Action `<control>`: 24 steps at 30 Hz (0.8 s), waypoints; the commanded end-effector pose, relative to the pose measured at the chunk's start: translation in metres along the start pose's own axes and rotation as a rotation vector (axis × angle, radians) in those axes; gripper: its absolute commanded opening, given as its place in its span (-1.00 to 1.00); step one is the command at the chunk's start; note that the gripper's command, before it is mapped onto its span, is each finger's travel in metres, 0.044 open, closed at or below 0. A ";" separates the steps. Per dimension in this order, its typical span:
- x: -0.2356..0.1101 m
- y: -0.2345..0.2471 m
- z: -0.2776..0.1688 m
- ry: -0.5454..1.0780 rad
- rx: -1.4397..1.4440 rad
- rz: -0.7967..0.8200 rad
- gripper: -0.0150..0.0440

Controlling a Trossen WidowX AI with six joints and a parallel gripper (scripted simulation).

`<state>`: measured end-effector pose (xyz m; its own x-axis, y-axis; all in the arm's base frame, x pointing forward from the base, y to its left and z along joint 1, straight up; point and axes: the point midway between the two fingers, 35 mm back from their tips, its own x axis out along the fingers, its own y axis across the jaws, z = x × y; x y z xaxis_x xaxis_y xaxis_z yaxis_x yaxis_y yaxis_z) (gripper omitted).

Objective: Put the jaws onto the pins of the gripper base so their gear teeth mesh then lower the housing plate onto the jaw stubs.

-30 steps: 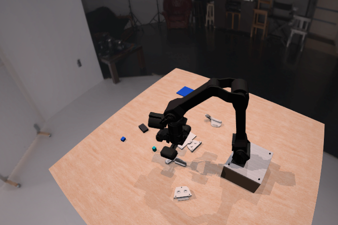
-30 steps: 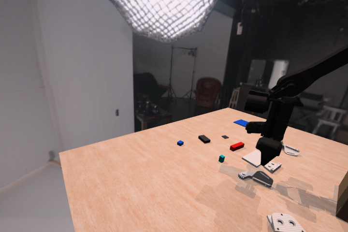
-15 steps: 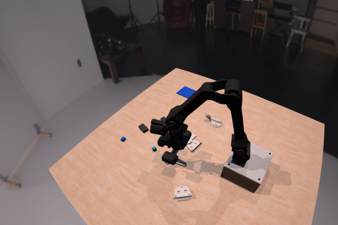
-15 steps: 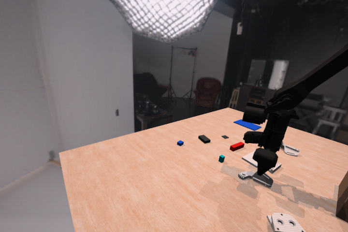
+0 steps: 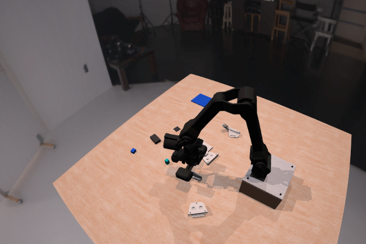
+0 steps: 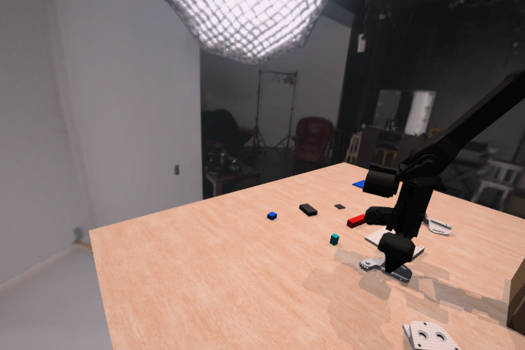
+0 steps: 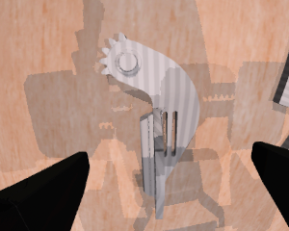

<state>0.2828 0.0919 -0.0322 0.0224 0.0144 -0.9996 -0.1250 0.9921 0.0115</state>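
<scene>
On the pale wooden table (image 5: 117, 160) (image 6: 189, 264) (image 7: 19, 29), a toothed jaw (image 6: 399, 272) (image 7: 183, 101) lies below the wide-open, empty claw (image 7: 171, 156). Beyond, a dark red armchair (image 5: 191, 14) (image 6: 313, 138) stands at the room's far side; a grey-white wall (image 5: 51, 51) (image 6: 130, 107) rises left.

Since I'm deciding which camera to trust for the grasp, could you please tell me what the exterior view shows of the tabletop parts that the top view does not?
Only the exterior view: a red block.

Only the top view: none of the tabletop parts.

Both: the toothed jaw under the gripper, the second jaw, and the teal block.
</scene>
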 end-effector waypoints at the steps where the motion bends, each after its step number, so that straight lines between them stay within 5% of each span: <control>1: 0.007 -0.001 0.000 -0.001 0.006 -0.005 1.00; 24: 0.027 -0.001 -0.001 0.000 0.006 -0.005 1.00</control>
<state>0.2815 0.0915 -0.0591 0.0202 0.0137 -0.9997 -0.1248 0.9921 0.0111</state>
